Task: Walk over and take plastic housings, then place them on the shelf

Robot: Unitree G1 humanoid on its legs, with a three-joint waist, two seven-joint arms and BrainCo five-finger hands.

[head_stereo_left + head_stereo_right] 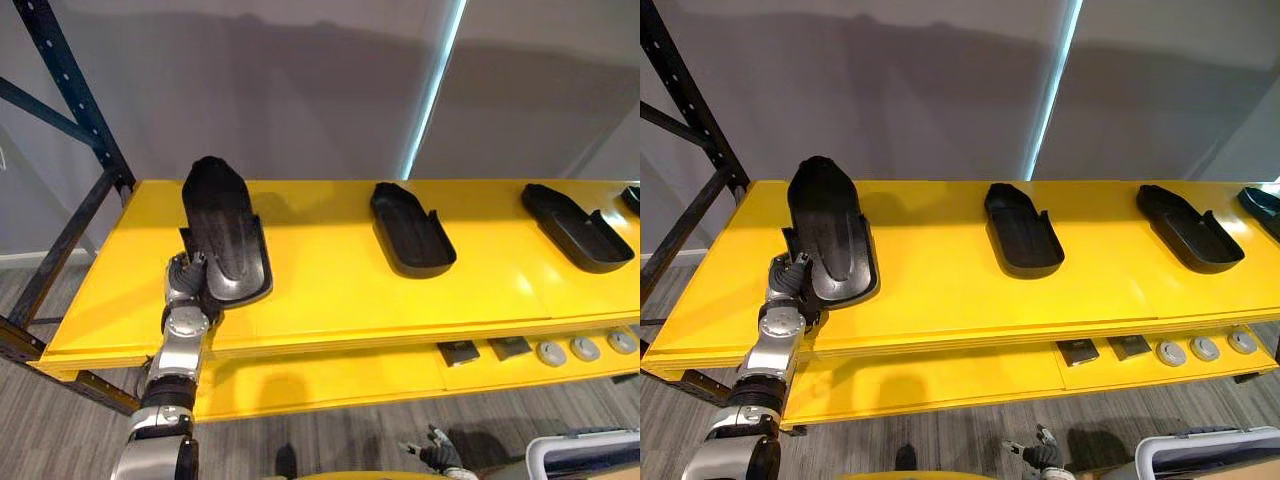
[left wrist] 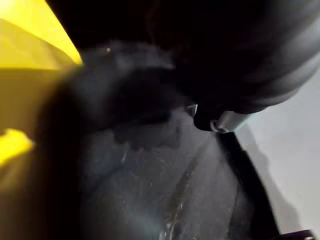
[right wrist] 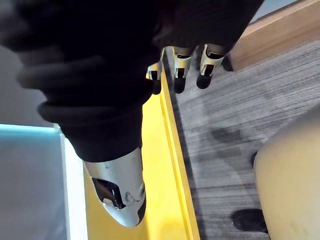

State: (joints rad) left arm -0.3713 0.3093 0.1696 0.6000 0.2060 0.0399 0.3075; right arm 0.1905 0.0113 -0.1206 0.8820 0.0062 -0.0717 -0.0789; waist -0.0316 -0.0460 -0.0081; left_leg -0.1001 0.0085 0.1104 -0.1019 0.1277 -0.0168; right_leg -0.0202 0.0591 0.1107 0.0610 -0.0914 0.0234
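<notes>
Gripping with the left hand (image 1: pixel 188 288): thumb over the near left rim of a black plastic housing (image 1: pixel 222 225), fingers hidden beneath it. Reaching away from that hand toward the grey wall, the housing's long body, hollow side up, over the left end of the yellow shelf (image 1: pixel 330 290); cannot tell whether its far tip rests on the surface. Close past the hand in the left wrist view, the same dark inner face. Off to the hand's right on the same shelf, well apart and lying flat, a second housing (image 1: pixel 412 228), then farther right a third housing (image 1: pixel 575 225), and at the far right edge the tip of a fourth housing (image 1: pixel 632 198). Below and right of the hand, on the lower deck (image 1: pixel 330 375), two dark square parts (image 1: pixel 458 351) side by side, and just beyond them three grey discs (image 1: pixel 585 348) in a row. Left of the hand, a blue rack upright (image 1: pixel 70 95). Low over the grey floor (image 1: pixel 330 440), far below and right of the left hand, the right hand (image 1: pixel 438 456), loosely spread and empty.
</notes>
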